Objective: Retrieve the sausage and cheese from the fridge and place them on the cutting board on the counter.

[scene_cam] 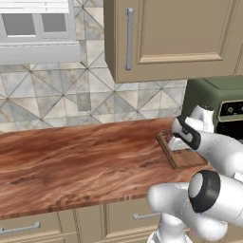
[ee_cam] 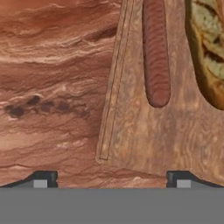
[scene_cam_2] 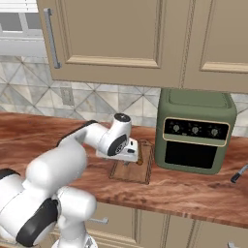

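**Ana:** On the small flat brown wooden cutting board [ee_cam: 144, 131], the dark red rod-shaped sausage [ee_cam: 155, 57] lay flat beside the yellowish-olive cheese chunk [ee_cam: 208, 52], which sat at the frame's edge.

**Ben:** And the white arm's two-finger gripper [ee_cam: 111, 177]?

**Ana:** Spread wide, holding nothing, low over the board on the reddish-brown wood-grain counter [scene_cam: 71, 156]. I judged a straight lift best, to avoid nudging either piece.

Bare counter [scene_cam: 71, 156] left of the cutting board [scene_cam_2: 130, 173]; green oven [scene_cam_2: 195, 131] close on its right.
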